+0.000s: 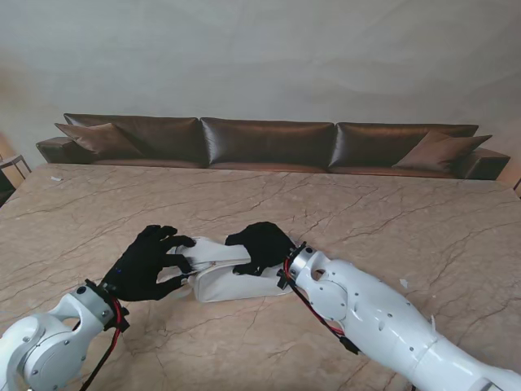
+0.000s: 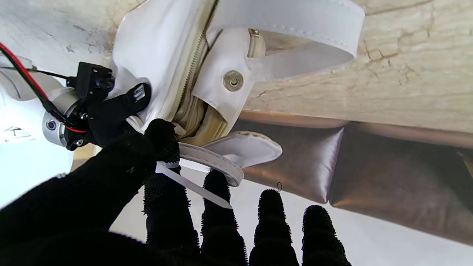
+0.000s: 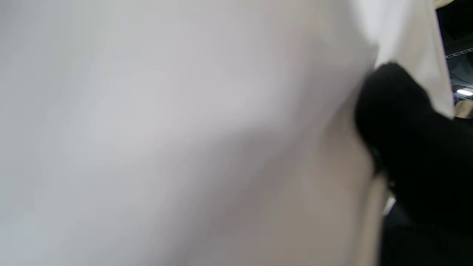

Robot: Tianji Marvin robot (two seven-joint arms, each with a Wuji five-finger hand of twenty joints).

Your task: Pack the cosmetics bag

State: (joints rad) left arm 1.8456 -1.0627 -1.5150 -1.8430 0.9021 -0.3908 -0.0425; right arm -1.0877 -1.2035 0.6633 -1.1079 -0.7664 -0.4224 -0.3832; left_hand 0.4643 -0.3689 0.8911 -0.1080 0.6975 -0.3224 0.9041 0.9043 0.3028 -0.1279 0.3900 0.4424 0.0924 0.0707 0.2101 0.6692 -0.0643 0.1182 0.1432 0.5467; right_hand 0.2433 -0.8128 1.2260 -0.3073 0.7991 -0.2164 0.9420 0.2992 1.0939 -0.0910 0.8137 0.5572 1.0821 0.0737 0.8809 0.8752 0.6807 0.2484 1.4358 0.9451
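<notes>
The white cosmetics bag (image 1: 232, 281) lies on the marble table, near me and about midway between my arms. My left hand (image 1: 146, 262), in a black glove, is at the bag's left end. In the left wrist view its thumb and forefinger pinch a thin white pull tab (image 2: 192, 189) beside the zipper (image 2: 192, 68), which looks partly open at this end. A snap button (image 2: 233, 80) and a looped white strap (image 2: 295, 22) show there too. My right hand (image 1: 260, 244) lies over the bag's right end and grips it. In the right wrist view the bag's white side (image 3: 166, 122) fills the picture beside one black finger (image 3: 406, 147).
The beige marble table (image 1: 366, 204) stretches far to both sides and away from me. A long brown leather sofa (image 1: 269, 142) with cushions runs along its far edge. A small pale scrap (image 1: 404, 283) lies on the table to the right of my right arm.
</notes>
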